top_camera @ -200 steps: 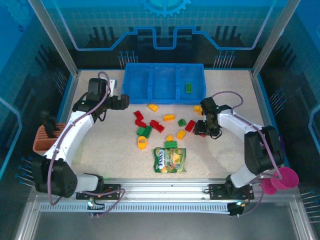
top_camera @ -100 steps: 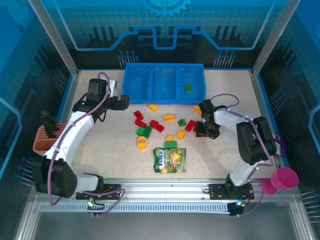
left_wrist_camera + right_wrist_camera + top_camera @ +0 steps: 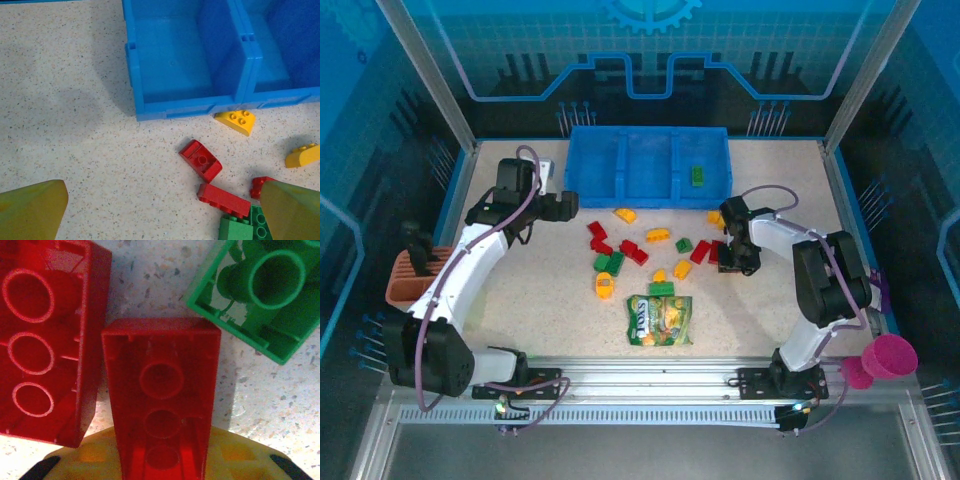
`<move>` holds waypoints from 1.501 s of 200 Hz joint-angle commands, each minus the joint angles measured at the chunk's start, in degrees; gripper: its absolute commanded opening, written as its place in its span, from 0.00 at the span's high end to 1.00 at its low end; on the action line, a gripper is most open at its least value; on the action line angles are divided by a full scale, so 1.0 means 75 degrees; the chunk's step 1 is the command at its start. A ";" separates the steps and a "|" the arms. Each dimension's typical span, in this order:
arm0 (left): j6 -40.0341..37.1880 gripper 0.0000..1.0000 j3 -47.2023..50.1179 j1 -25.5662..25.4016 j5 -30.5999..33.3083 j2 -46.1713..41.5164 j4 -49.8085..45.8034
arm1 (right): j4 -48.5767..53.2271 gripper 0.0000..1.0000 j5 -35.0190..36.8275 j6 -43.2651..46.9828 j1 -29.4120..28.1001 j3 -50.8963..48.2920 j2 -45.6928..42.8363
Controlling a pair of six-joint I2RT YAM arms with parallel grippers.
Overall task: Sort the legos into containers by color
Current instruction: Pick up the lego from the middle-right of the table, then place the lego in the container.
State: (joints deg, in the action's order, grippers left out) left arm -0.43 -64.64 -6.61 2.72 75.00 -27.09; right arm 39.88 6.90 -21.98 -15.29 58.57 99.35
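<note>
The blue tray (image 3: 650, 165) stands at the back, with one green lego (image 3: 697, 175) in its right compartment. Red, green and yellow legos (image 3: 638, 252) lie scattered on the table in front of it. My right gripper (image 3: 726, 256) is low over the right end of the pile. In the right wrist view its yellow fingers (image 3: 80, 460) flank an upside-down red lego (image 3: 162, 390), beside another red lego (image 3: 47, 340) and a green lego (image 3: 260, 295). My left gripper (image 3: 162, 215) hangs open near the tray's left compartment (image 3: 175, 60), above a curved red lego (image 3: 201, 159).
A green-yellow candy bag (image 3: 659, 320) lies in front of the pile. An orange-brown basket (image 3: 410, 275) sits at the left edge and a pink cup (image 3: 885, 358) at the right front. A yellow lego (image 3: 235, 120) rests against the tray's front wall.
My right arm has swung its elbow in and turned its wrist, settling over the red lego. The left arm has not moved.
</note>
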 commanded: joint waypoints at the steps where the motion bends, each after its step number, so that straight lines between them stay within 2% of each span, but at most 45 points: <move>1: -0.0177 0.01 0.0134 -0.0044 0.0071 -0.0157 0.0165 | -0.0240 0.70 0.0030 0.0147 0.0105 0.0119 0.0001; 45: -0.0223 0.01 0.0111 -0.0041 0.0122 -0.0200 0.0165 | 0.0895 0.72 0.0248 0.0207 -0.0142 0.0367 -0.0926; 78: -0.0213 0.01 0.0123 -0.0044 0.0082 -0.0217 0.0223 | 0.1859 0.70 0.0505 0.0485 -0.0603 0.1509 -0.1294; 102: -0.0257 0.01 -0.0027 -0.0044 0.0100 -0.0180 0.0102 | 0.2090 0.71 0.0707 0.0907 -0.0879 0.2808 -0.0727; 117: -0.0268 0.01 -0.0067 -0.0044 0.0145 -0.0271 0.0072 | 0.1915 0.71 0.0506 0.1122 -0.0930 0.3570 -0.0265; 147: -0.0386 0.01 0.0145 -0.0044 0.0324 -0.0504 0.0206 | 0.1349 0.71 0.0482 0.1846 -0.1281 0.5508 0.1112; 171: -0.0287 0.01 0.0223 -0.0044 0.0898 -0.0521 0.0378 | 0.0726 0.71 -0.0074 0.2333 -0.1477 0.6957 0.2279; 192: -0.0280 0.01 0.0084 -0.0033 0.0723 -0.0413 0.0244 | 0.0593 0.70 -0.0208 0.2521 -0.1597 0.8366 0.3280; 232: 0.0083 0.00 -0.0119 -0.0038 0.1050 -0.0039 0.0183 | 0.1409 0.68 -0.0457 0.2749 -0.1617 1.1081 0.5414; 256: 0.0248 0.01 -0.0223 -0.0042 0.1243 0.0145 0.0215 | 0.1331 0.67 -0.0645 0.2801 -0.1600 1.1275 0.5901; 300: 0.0131 0.00 -0.0121 -0.0056 0.0844 -0.0082 0.0331 | 0.1007 0.64 -0.0915 0.2690 -0.1606 1.1226 0.6203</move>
State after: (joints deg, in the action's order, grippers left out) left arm 0.05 -64.14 -6.66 10.09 75.92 -25.43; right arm 47.57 2.44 -2.28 -27.27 141.53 145.38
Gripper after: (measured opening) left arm 0.992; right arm 0.348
